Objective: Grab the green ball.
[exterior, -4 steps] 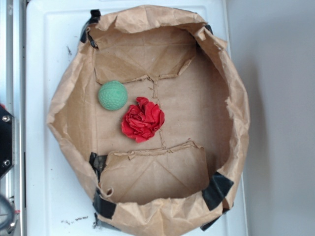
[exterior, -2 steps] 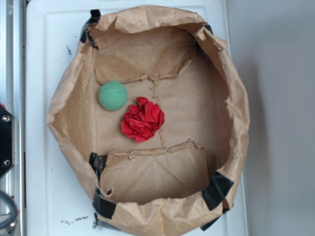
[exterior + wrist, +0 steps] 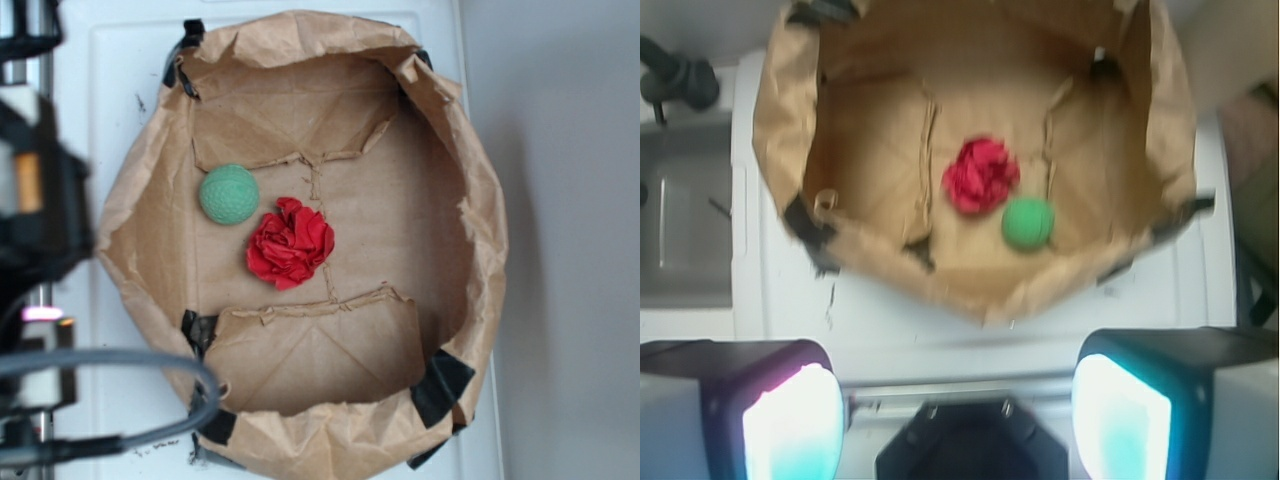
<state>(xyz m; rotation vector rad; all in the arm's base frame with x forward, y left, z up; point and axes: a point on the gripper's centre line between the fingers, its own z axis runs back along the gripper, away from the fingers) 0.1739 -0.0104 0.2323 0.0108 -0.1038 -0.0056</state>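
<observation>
Ball (image 3: 229,194) lay on the floor of the bag (image 3: 480,240) near its left wall, just beside the red wad (image 3: 290,243), apart or barely touching. Gripper (image 3: 958,415) hung outside the bag's rim with its jaws spread wide and nothing between them. A clean grab likely called for clearing the paper wall, centring over the ball, and keeping the jaws off the wad.

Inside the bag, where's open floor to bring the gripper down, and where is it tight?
Open floor lies right of the red wad, out to the bag wall. It is tight on the left, where the green ball sits near the wall with the wad close beside it.
</observation>
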